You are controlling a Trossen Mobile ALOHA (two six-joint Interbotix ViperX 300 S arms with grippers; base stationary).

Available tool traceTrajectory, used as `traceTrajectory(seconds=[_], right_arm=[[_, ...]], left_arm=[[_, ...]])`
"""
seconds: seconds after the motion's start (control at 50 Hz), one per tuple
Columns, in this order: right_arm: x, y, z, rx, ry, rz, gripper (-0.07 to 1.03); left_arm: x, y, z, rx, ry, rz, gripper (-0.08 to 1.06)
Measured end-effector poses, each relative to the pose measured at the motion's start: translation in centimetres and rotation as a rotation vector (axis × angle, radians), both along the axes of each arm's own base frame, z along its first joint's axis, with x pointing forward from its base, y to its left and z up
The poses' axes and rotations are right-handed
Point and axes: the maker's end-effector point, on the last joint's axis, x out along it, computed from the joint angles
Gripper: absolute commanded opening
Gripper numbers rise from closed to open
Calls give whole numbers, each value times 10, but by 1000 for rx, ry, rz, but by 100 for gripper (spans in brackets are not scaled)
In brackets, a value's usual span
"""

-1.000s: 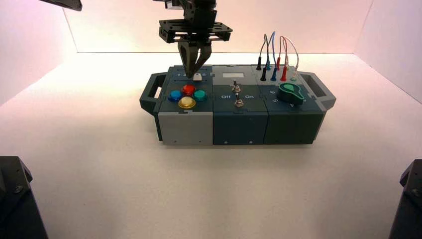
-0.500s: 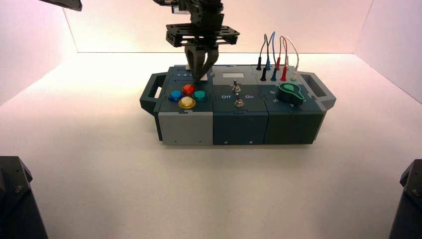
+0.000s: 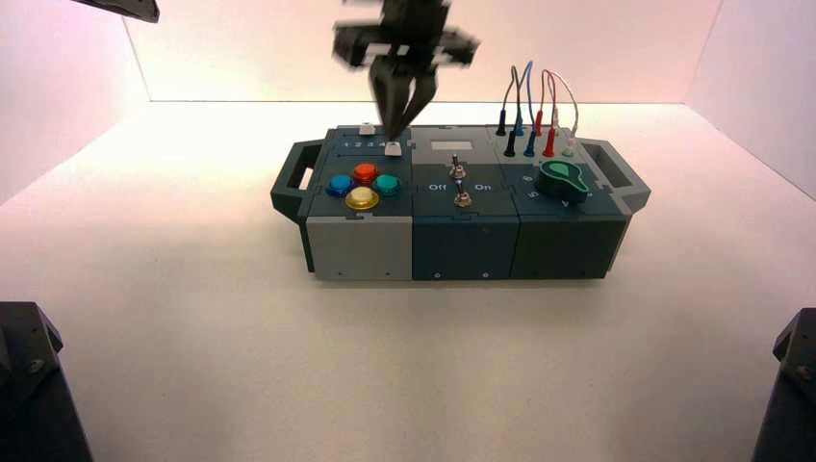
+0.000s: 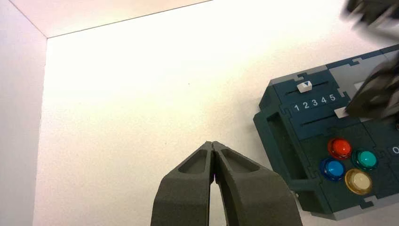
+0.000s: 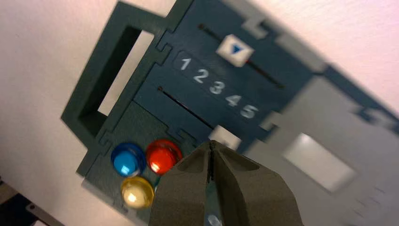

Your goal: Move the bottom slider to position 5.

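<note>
Bottom slider (image 5: 225,137) beneath one right claw (image 5: 210,149), at 5 (image 5: 250,111).

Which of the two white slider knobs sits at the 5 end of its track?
The bottom slider, the one nearer the coloured buttons, just off the right gripper. It lies level with digit 5; the top slider sits level with about 3.

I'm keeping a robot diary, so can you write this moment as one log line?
right claw: shut, above the bottom slider | bottom slider: at track's end by position 5 | top slider: near 3 | left claw: shut, parked off the box
</note>
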Motion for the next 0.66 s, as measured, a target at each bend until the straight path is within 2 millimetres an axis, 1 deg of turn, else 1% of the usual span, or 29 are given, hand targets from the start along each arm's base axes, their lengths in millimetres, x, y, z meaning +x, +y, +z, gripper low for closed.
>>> traceTrajectory(seconds=[0.08, 0.18, 0.34, 0.66], right_arm=[[1, -10, 13, 10, -19, -16, -2], [-2, -18, 19, 14, -26, -26, -2], [-10, -23, 12, 0, -2, -25, -2], [-12, -22, 12, 6, 7, -29, -2]], left_arm=[[0, 0, 0, 0, 1, 0, -3], [0, 0, -1, -1, 3, 1, -3], [1, 0, -4, 5, 16, 0, -3], [2, 0, -12, 14, 43, -2, -3]])
